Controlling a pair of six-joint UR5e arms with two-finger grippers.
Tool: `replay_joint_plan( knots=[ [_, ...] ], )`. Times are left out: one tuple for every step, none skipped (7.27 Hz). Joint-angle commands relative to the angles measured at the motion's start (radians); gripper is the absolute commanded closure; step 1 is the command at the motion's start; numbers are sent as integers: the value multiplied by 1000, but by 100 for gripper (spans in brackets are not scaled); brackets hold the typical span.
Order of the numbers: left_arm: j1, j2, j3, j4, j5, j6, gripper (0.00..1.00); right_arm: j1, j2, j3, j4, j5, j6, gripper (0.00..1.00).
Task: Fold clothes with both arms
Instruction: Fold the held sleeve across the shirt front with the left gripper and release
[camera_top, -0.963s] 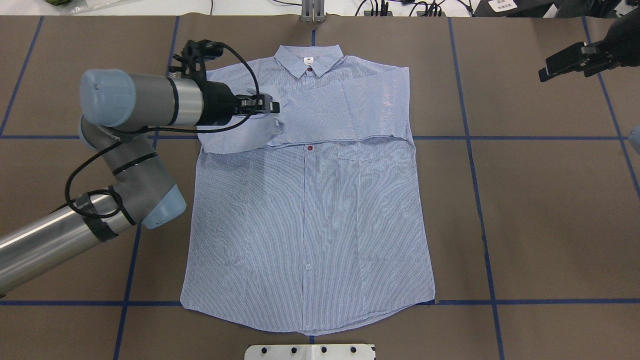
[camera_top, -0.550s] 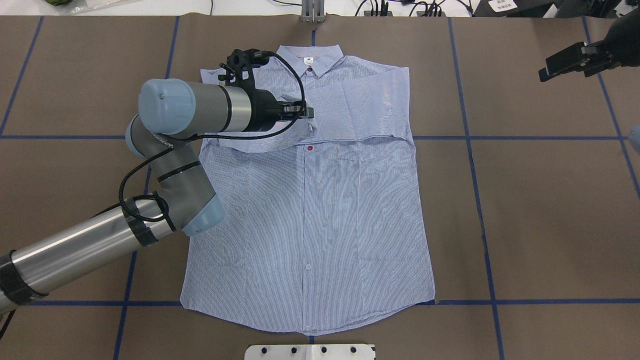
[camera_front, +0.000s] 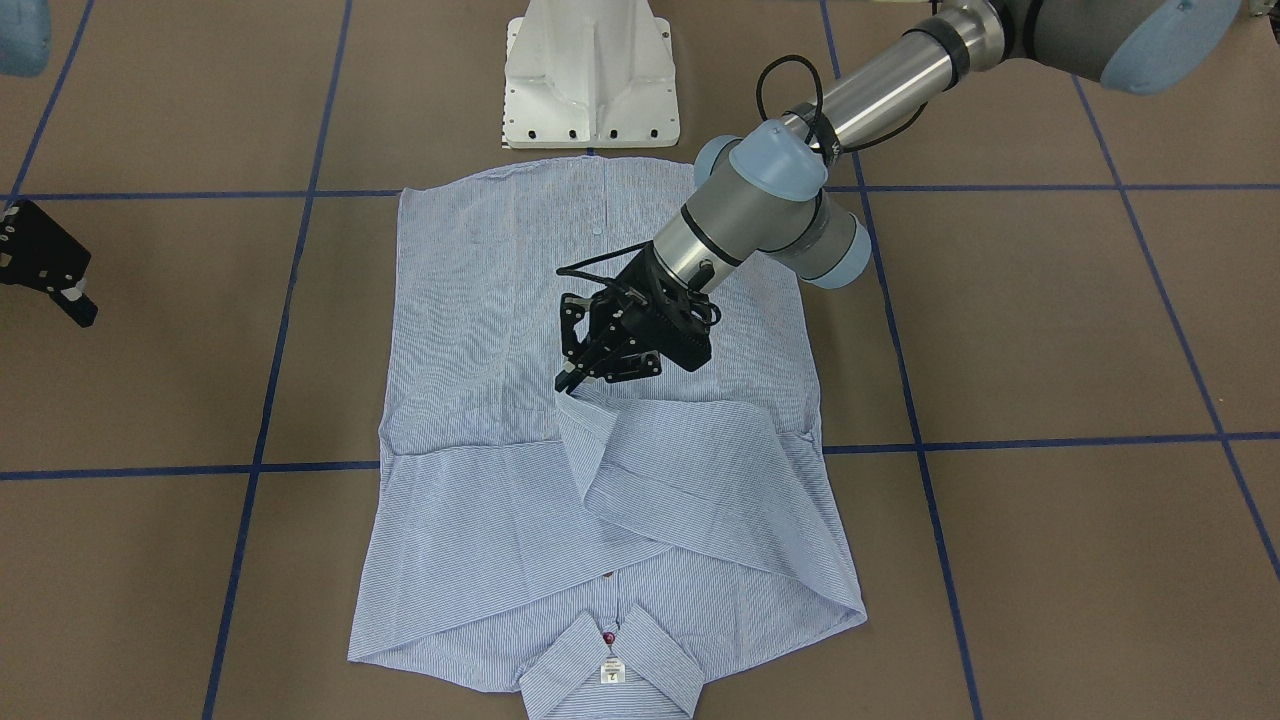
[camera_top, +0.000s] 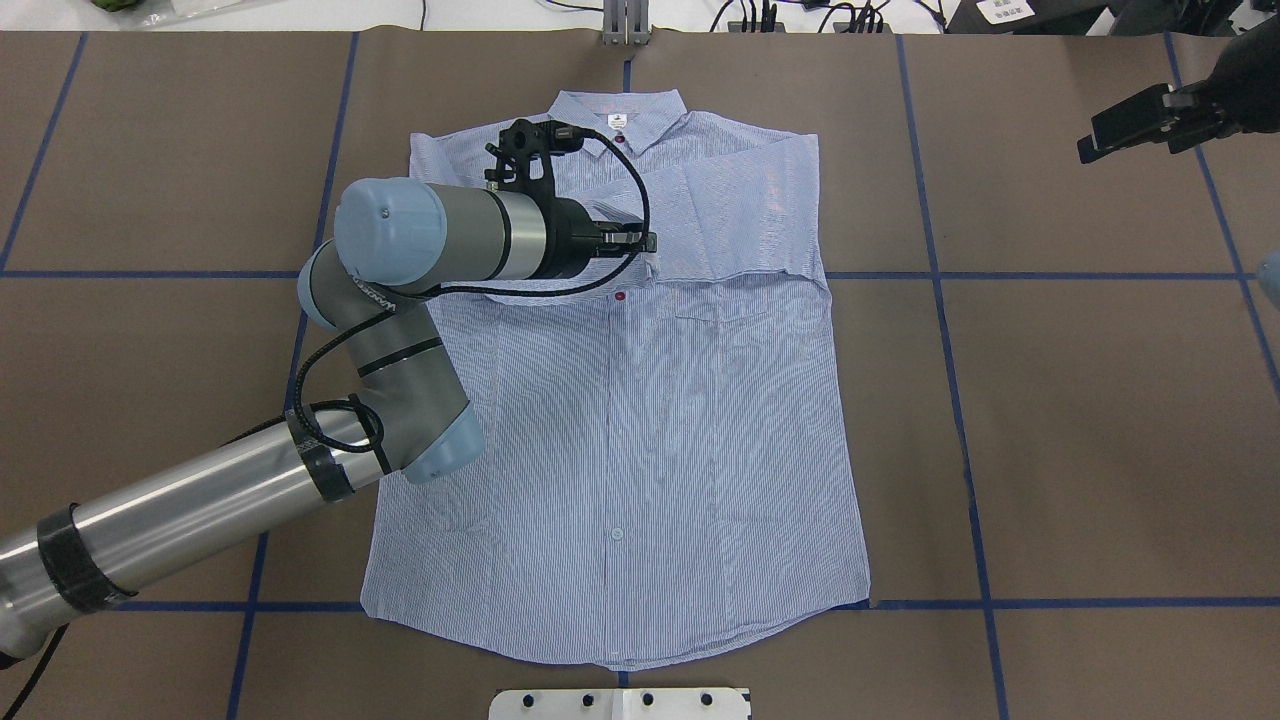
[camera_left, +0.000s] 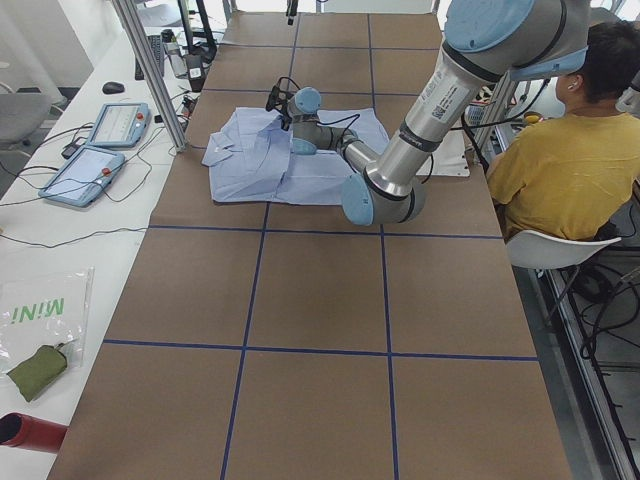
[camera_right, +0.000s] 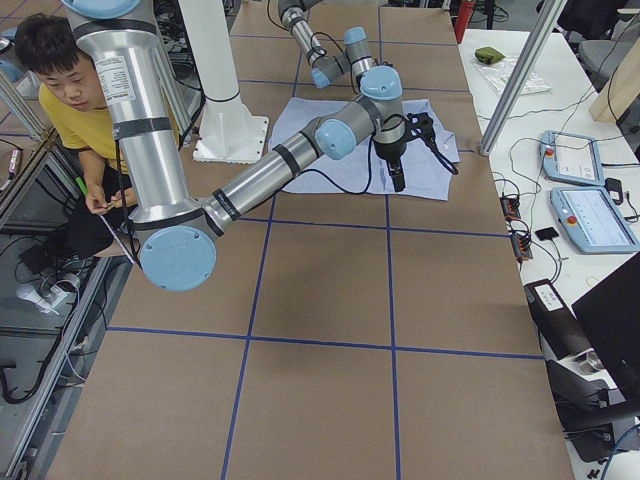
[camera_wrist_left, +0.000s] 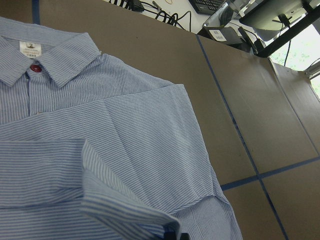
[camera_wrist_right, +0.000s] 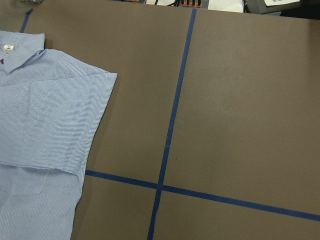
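Observation:
The striped shirt (camera_top: 640, 450) lies flat, front up, on the brown table, collar (camera_top: 620, 115) at the far side. Its right sleeve (camera_top: 745, 210) is folded across the chest. My left gripper (camera_top: 648, 242) is shut on the cuff of the left sleeve (camera_front: 680, 470) and holds it just above the chest, over the folded right sleeve. The front view shows this gripper (camera_front: 568, 384) pinching the cuff corner. The cuff (camera_wrist_left: 145, 212) fills the bottom of the left wrist view. My right gripper (camera_top: 1130, 125) hangs empty, fingers apart, off the shirt at the far right.
The white pedestal base (camera_front: 592, 75) stands at the near hem. Blue tape lines (camera_top: 940, 275) cross the brown table. A metal post (camera_top: 625, 25) stands behind the collar. A seated person in yellow (camera_left: 560, 160) and tablets (camera_left: 95, 150) are beside the table.
My left arm has moved to the right, carrying the left sleeve cuff from the shirt's left shoulder across to the chest's middle. The right gripper has not moved.

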Motion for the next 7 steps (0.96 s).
replay_joint_plan(
  knots=[
    [32, -9, 1, -3, 12, 120, 100, 0, 2, -2, 0, -2, 0, 0],
    [43, -9, 3, -3, 34, 126, 100, 0, 2, -2, 0, -2, 0, 0],
    [55, -6, 4, -3, 35, 142, 100, 0, 2, -2, 0, -2, 0, 0],
    [65, -7, 4, -3, 43, 153, 100, 0, 5, 0, 0, -2, 11, 0],
    [75, -7, 4, -3, 42, 150, 31, 0, 5, 0, 0, -2, 17, 0],
    [83, -9, 1, -5, 42, 138, 0, 0, 7, 3, 0, -2, 23, 0],
    [83, -10, -5, 1, 42, 138, 0, 0, 9, 7, 2, 0, 46, 0]
  ],
)
